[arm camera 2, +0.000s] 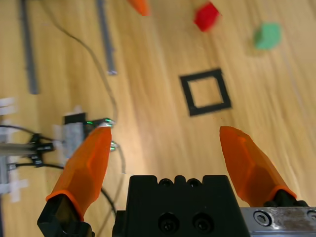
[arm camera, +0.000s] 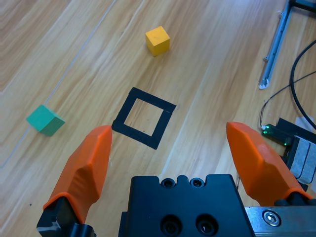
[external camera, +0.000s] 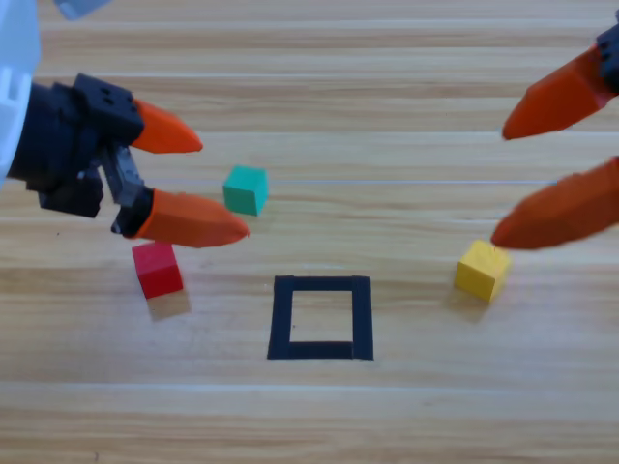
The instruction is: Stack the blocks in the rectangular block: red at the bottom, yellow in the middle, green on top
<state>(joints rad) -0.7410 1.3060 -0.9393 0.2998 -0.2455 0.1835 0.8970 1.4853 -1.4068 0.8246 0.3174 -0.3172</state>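
Nothing is stacked yet: I see the tape square (external camera: 321, 317) empty, the red cube (external camera: 157, 269) left of it under my left gripper (external camera: 224, 188), green cube (external camera: 246, 189) behind, yellow cube (external camera: 482, 270) right beneath my right gripper (external camera: 500, 184), both jaws spread, holding nothing.

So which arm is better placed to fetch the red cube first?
Left, probably. The open left hand hangs just above the red cube; the right hand, also open, is across the table by the yellow cube.
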